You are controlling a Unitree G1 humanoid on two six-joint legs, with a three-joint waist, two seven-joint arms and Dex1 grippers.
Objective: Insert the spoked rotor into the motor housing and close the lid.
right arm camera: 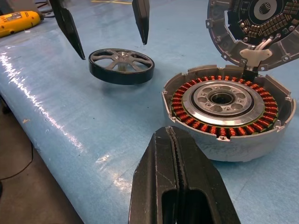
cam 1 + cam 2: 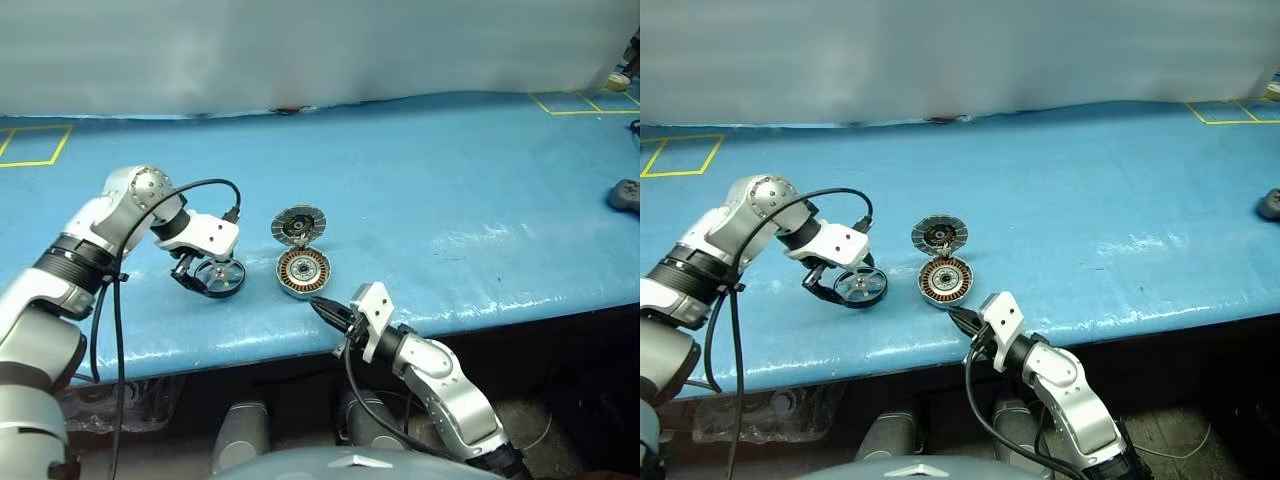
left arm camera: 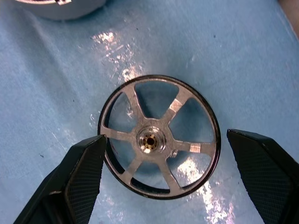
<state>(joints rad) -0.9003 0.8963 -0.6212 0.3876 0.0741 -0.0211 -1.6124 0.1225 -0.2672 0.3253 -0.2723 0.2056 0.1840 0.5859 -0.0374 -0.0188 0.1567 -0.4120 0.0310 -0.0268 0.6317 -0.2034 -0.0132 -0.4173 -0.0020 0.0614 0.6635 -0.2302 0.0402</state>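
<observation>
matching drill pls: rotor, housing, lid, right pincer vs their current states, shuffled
1. spoked rotor
2. motor housing
3. lid
4. right pincer

A. shut, empty, near the housing
B. flat on the table between open fingers
C. tilted open behind the windings
D. open-topped, copper windings showing

Pairs: 1-B, 2-D, 3-C, 4-A
</observation>
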